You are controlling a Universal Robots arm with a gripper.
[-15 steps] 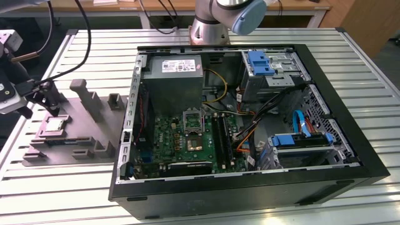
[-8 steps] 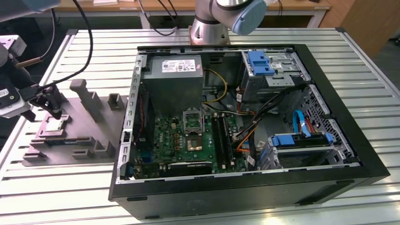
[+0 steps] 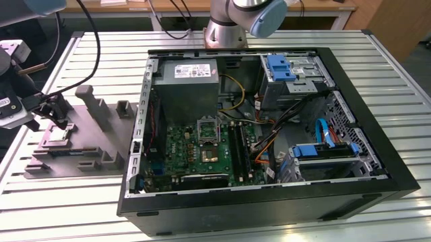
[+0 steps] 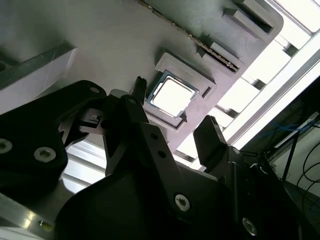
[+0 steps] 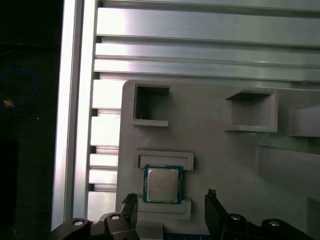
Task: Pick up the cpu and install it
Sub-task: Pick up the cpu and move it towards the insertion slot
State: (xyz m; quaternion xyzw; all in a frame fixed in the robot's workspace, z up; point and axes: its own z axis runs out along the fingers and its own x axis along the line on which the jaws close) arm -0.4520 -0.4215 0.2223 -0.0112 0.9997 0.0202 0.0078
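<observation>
The cpu (image 3: 59, 135) is a small square chip with a pale silver top, lying flat in a shallow recess of the grey plastic fixture block (image 3: 94, 133) at the exterior view's left. My gripper (image 3: 47, 121) hovers just above it, open, holding nothing. In both wrist views the two black fingers stand on either side of the cpu (image 5: 162, 184) (image 4: 172, 95) without touching it; the gripper (image 5: 170, 196) (image 4: 174, 102) is centred over the chip.
An open computer case (image 3: 394, 176) lies to the exterior view's right of the fixture, with the motherboard's socket (image 3: 207, 153) in its middle, a grey power supply box (image 3: 191, 85) and blue drive brackets (image 3: 323, 150). Upright posts (image 3: 85, 96) rise from the fixture. Everything rests on a slatted aluminium table (image 3: 54, 196).
</observation>
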